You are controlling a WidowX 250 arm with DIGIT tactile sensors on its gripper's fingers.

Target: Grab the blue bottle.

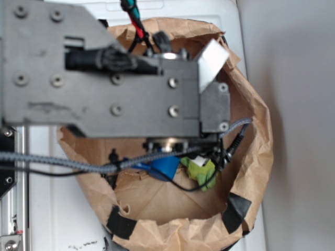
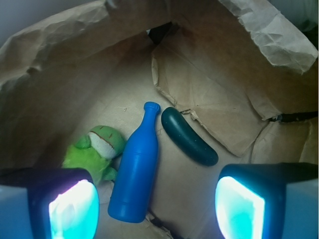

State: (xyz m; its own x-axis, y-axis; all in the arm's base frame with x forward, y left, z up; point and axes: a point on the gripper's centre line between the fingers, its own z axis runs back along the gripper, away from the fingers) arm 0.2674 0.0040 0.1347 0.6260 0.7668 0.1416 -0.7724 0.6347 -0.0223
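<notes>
The smooth bright blue plastic bottle [image 2: 135, 169] lies between the wide-apart jaws, nearer the left one, neck pointing away.

Smooth glossy plastic blue bottle [image 2: 135, 174], fuzzy plush frog [image 2: 94, 152], creased matt brown paper bag [image 2: 219, 104].

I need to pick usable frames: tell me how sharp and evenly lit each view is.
Exterior view: the arm up close is blurred and hides most of the paper bag, whose inside is dim. Wrist view: the blue bottle is sharp with soft highlights, while the finger pads of the gripper glow, overexposed and out of focus.
</notes>
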